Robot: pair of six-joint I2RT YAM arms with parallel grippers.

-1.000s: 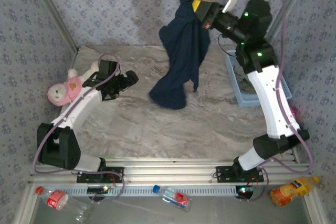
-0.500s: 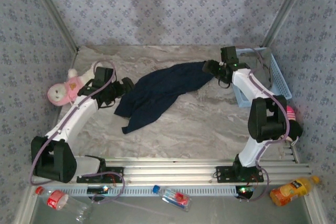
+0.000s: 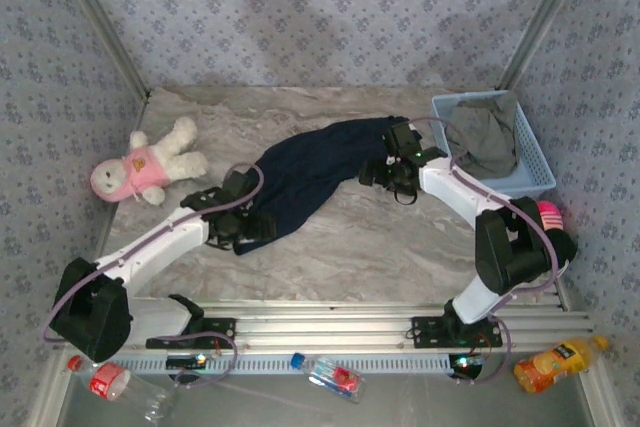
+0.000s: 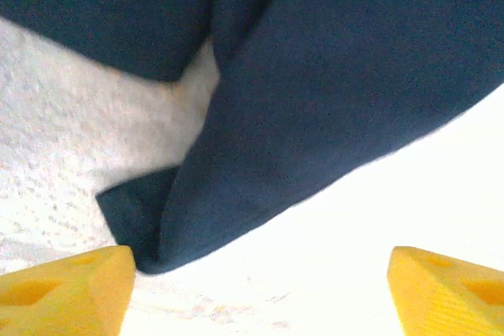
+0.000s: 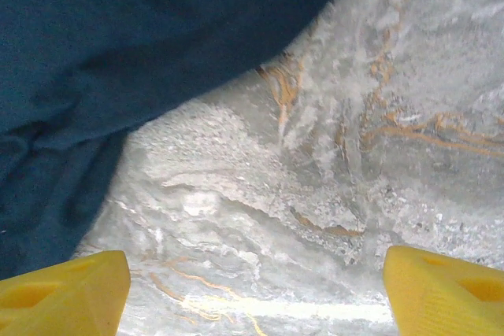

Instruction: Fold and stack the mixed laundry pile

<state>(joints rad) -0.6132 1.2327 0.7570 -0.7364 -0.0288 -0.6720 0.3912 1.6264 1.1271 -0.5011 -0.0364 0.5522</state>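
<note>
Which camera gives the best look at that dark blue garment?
The top external view: nearly the whole navy garment lies spread on the table. The wrist views show close-up edges of it.

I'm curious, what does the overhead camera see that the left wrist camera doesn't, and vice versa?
Overhead: both arms, a pink-and-cream plush toy on the left side, and a light blue plastic mesh basket on the right holding a crumpled olive-grey garment. Left wrist, close up: its two yellow fingertips wide apart, nothing between them, near a folded corner of cloth. Shared: the large dark navy garment lying stretched across the marbled table.
</note>
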